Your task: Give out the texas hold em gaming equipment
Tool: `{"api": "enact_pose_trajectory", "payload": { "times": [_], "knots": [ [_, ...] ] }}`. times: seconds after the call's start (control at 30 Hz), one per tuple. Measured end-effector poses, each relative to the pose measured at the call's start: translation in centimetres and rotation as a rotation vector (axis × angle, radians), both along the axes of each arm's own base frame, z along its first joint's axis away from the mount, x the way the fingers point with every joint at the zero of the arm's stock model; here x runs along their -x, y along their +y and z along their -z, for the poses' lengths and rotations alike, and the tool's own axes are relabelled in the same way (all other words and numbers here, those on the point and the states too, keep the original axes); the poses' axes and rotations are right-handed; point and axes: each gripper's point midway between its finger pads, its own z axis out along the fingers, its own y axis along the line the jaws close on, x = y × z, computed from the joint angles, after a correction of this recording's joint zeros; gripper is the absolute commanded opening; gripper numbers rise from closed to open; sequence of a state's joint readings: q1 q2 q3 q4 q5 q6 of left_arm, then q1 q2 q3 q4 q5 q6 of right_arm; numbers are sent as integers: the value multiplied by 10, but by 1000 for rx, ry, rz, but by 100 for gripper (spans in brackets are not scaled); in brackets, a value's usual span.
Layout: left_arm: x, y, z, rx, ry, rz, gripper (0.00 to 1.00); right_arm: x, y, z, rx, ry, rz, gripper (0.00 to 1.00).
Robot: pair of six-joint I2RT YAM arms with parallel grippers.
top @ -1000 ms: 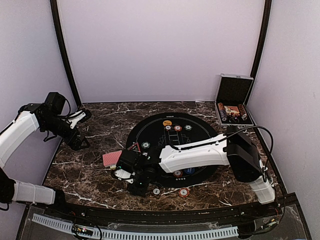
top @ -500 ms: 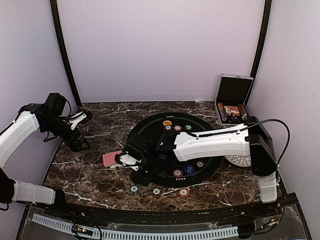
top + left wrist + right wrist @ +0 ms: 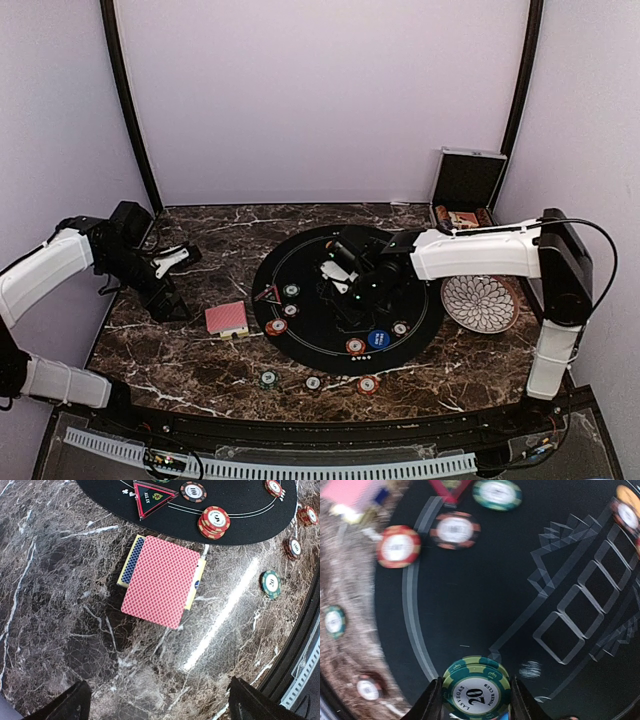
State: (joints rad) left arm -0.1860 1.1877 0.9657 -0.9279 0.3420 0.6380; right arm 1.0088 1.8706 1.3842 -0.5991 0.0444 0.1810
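Over mat (image 3: 485,605), right end effector (image 3: 476,702) clamps green chip (image 3: 476,687).

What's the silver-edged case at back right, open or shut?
Open. Its lid stands upright near the back wall, with the contents below it exposed to the top camera.

**Left wrist view:** the red-backed playing card (image 3: 162,582) hides most of a yellow-edged blue box (image 3: 129,567). The dark fingertips (image 3: 62,707) of the left gripper (image 3: 160,705) are cropped at the lower edge.

**Right wrist view:** the green striped-edge poker chip (image 3: 476,689) marked 20 is cut by the lower edge, and the left side is blurred.
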Motion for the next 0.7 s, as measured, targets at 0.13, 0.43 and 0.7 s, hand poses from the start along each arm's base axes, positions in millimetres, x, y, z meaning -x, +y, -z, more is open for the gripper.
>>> {"api": "enact_pose_trajectory", "payload": {
  "times": [0.13,0.43,0.7],
  "knots": [
    [1,-7,4,4,4,31,99,-23,-32,14,52,-1,107,28],
    [0,-19,15,7,32,72,99,-41,-81,30,129,-11,272,26],
    [-1,-25,21,4,44,99,99,-59,-136,30,164,-35,460,23]
  ]
}}
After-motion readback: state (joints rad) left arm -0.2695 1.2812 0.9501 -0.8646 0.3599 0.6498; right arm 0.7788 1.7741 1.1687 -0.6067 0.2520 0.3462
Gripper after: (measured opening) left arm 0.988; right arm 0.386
